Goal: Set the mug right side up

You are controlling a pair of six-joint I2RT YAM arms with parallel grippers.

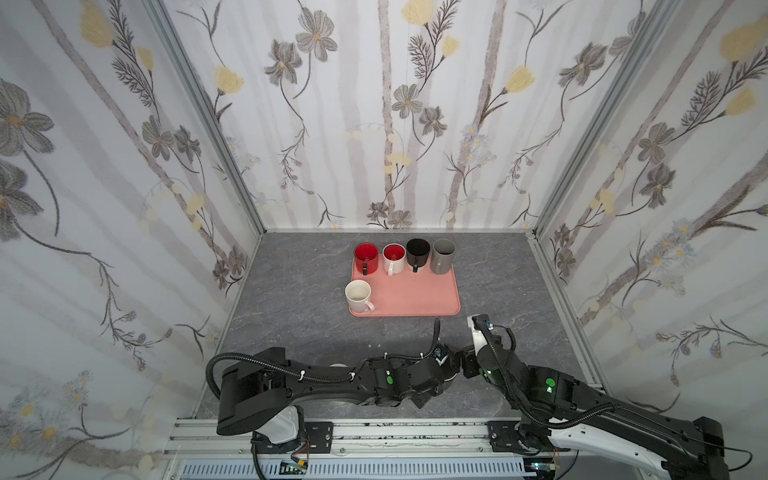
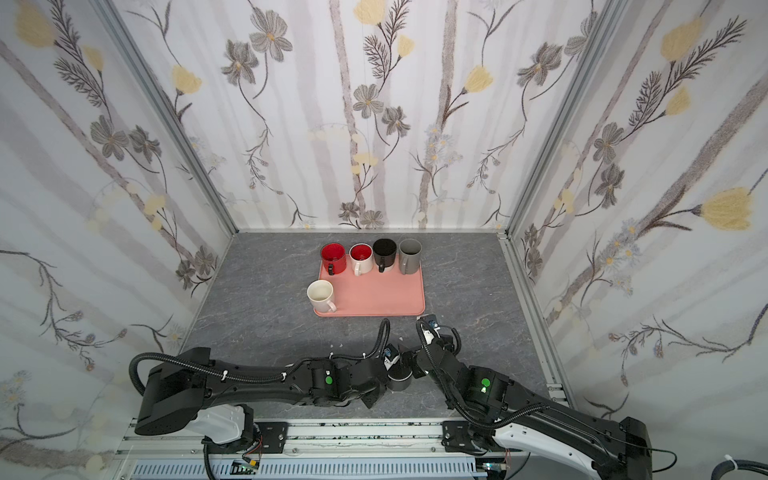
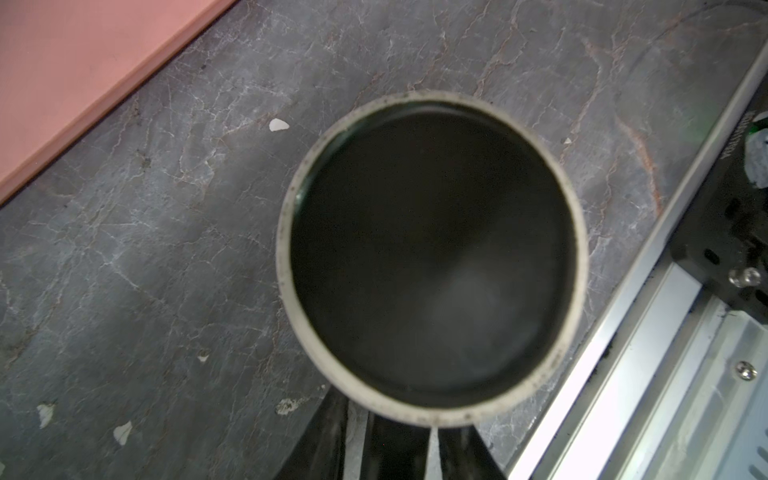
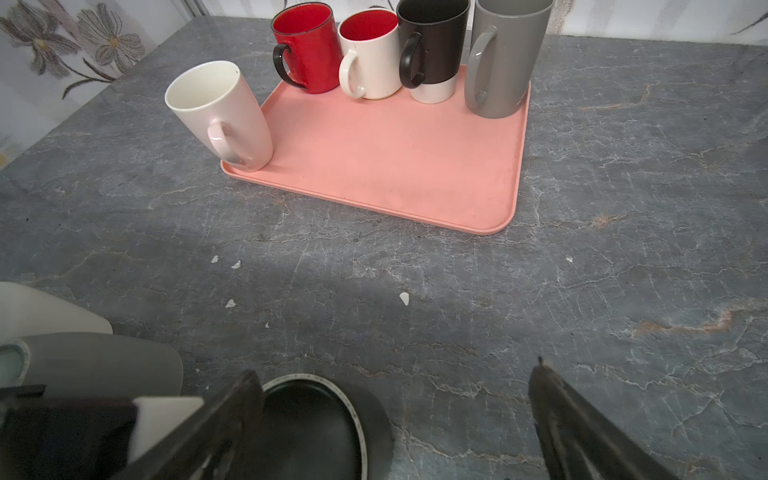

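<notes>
**Black arms, green dots**

Left arm [image 1: 332, 392] and right arm [image 1: 582, 399] — matte black, blocky, with white shells [image 1: 282, 428] at the bases. Ribbed black cable [image 1: 232, 358] along each, and round green dots [image 1: 389, 379] on the joints — the right gripper [image 4: 395, 368] shows dark tapered fingers [image 4: 582, 424].

glossy dark mug [image 3: 432, 257], matt plastic tray [image 4: 395, 166]
</notes>
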